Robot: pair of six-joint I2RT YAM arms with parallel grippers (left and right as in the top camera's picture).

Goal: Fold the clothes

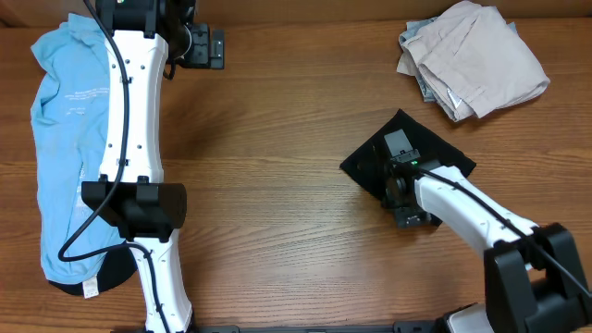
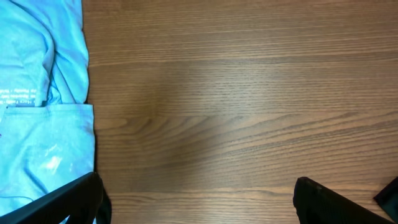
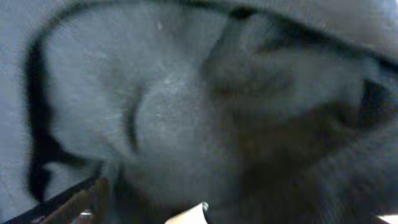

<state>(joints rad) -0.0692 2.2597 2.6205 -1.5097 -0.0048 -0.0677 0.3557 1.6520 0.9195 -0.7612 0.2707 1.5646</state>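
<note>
A black garment (image 1: 440,155) lies folded small on the table right of centre. My right gripper (image 1: 400,181) is down on it. The right wrist view is filled with blurred black fabric (image 3: 186,106) and a bit of white tag (image 3: 189,216), and the fabric hides the jaws. A light blue printed T-shirt (image 1: 63,139) lies stretched along the left edge and also shows in the left wrist view (image 2: 37,99). My left gripper (image 1: 202,46) is open and empty over bare wood at the far left, beside the T-shirt. Beige clothes (image 1: 472,60) lie heaped at the far right.
A dark piece with a white tag (image 1: 91,289) sticks out under the T-shirt's near end. The left arm (image 1: 134,120) runs along the T-shirt's right side. The wooden table (image 1: 277,185) shows between the arms.
</note>
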